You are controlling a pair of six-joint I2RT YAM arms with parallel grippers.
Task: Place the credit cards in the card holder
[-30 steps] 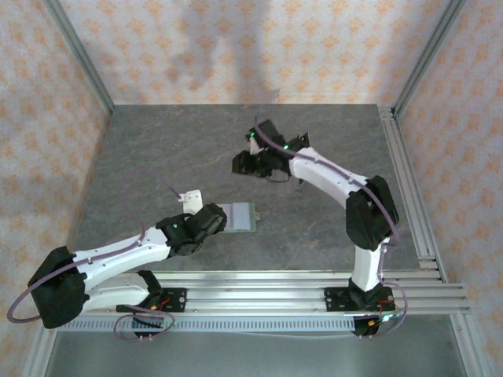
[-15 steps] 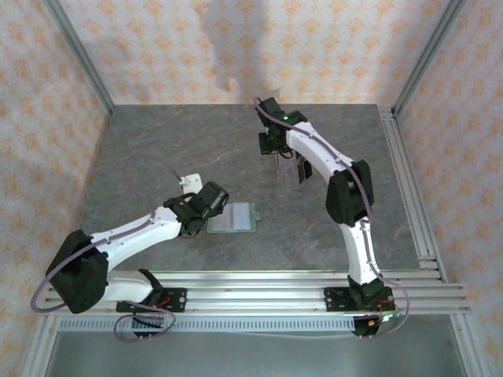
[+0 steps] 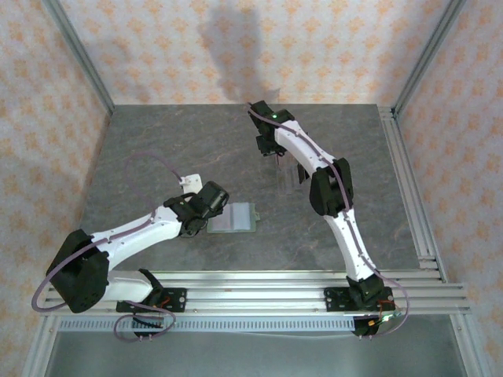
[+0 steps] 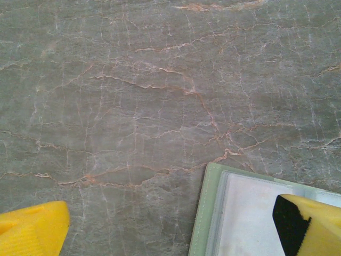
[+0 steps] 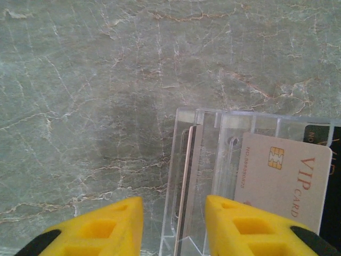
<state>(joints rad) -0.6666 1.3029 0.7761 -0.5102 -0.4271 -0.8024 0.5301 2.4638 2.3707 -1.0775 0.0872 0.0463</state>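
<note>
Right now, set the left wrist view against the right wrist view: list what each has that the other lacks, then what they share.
Left wrist: a corner of the green card holder, its pale inside showing. Right wrist: a clear rack holding a beige VIP card, with a black card at its right edge. Shared: the marbled table and yellow fingers.

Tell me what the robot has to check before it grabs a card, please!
1. Card holder lies open with its inside facing up: ok.
2. Left gripper is open wide at the card holder's corner: ok.
3. Right gripper straddles the upright card in the clear stand: ok.
4. Right gripper is shut on that card: not ok. The jaws are apart and hold nothing.
5. VIP card is out of the right gripper's way: cannot tell. One finger hangs close over its corner.
</note>
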